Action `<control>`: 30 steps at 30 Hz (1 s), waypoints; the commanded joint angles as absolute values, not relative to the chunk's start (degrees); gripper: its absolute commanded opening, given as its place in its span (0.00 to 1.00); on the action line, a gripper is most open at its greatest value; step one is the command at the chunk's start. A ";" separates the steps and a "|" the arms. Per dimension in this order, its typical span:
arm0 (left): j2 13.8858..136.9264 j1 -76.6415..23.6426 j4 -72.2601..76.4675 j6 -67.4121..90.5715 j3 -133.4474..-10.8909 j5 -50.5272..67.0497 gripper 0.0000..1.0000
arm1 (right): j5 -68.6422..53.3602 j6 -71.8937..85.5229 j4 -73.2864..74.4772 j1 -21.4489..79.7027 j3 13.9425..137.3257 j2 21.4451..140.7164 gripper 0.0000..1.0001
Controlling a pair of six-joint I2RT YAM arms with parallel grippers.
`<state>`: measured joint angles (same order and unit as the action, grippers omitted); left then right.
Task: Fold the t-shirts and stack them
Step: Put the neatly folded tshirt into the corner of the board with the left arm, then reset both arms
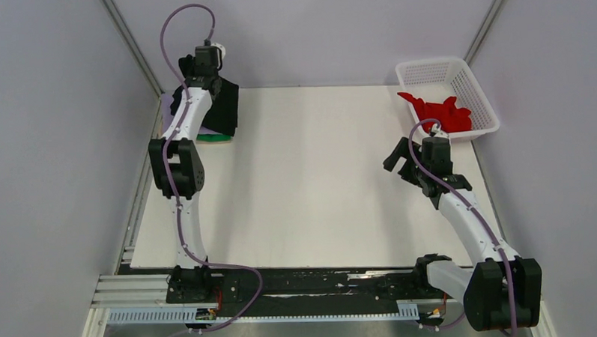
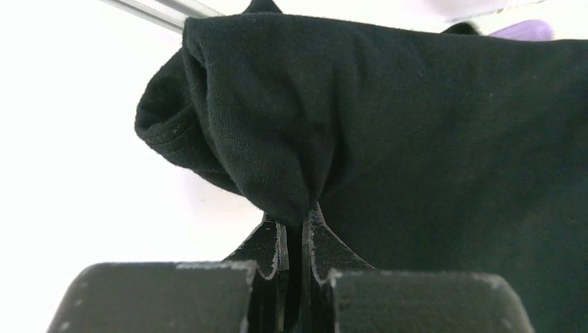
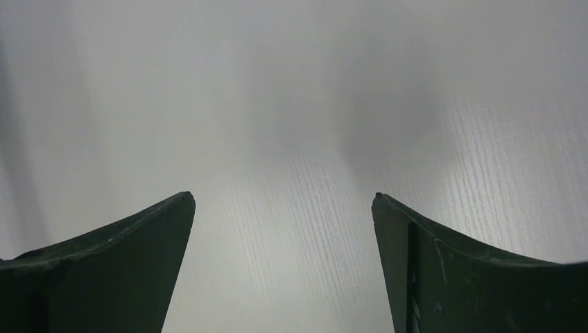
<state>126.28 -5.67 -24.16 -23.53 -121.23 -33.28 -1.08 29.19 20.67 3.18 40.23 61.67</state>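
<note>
**Black tee set on the far-left stack**

Far left: the left tool (image 2: 295, 223) is pressed together on a bunched fold of the black tee (image 2: 430, 139). It holds the tee over the stack at the far-left corner of the bench (image 1: 318, 183), where the edge of a green tee (image 1: 219, 139) shows beneath. Whether the black tee rests fully on the pile cannot be told.

To do this step well, the cloth should probably be lowered until it lies flat, with its edges matched to the pile. The pinched fold should then be let go without dragging; a bunched corner like this is likely to spring up.

Right: the right tool (image 3: 281, 201), spread and holding nothing, hovers above bare bench.

Far right: the red tee (image 1: 443, 112) lies crumpled in the basket (image 1: 427, 62), apparently the next to fold.
</note>
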 commanded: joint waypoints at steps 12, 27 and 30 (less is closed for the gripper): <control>137.58 4.53 -26.18 -14.91 -137.34 -29.45 0.98 | 2.05 28.97 20.38 2.83 42.58 60.78 1.00; 105.57 3.78 -25.21 16.97 -107.72 1.58 1.00 | 3.57 30.12 20.38 2.75 41.84 55.41 1.00; 94.36 1.19 -18.81 18.92 -91.09 2.77 1.00 | 3.60 29.84 19.75 2.55 40.83 55.54 1.00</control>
<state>109.43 3.99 -27.11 10.94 -104.81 -5.76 2.13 29.47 21.08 3.14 40.25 56.51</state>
